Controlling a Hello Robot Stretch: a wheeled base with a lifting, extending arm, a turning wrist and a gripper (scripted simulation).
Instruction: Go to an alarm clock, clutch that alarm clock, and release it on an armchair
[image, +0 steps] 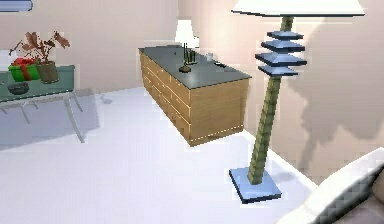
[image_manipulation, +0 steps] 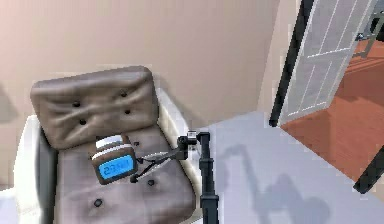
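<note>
A brown and white alarm clock (image_manipulation: 113, 162) with a blue display shows over the seat of a brown-cushioned armchair (image_manipulation: 90, 105) with white sides, in the arm side view. My gripper (image_manipulation: 141, 169) reaches left from the dark arm (image_manipulation: 207, 180), and its thin fingers (image_manipulation: 160, 157) end right at the clock. The clock has the seat cushion behind it, so I cannot tell whether the gripper holds it or whether it rests on the cushion.
In the forward view a wooden dresser (image: 195, 95) with a dark top carries a white lamp (image: 184, 32). A floor lamp (image: 266, 110) stands near the right. A glass table (image: 45, 88) holds a plant at the left. A white door (image_manipulation: 335, 50) stands ajar.
</note>
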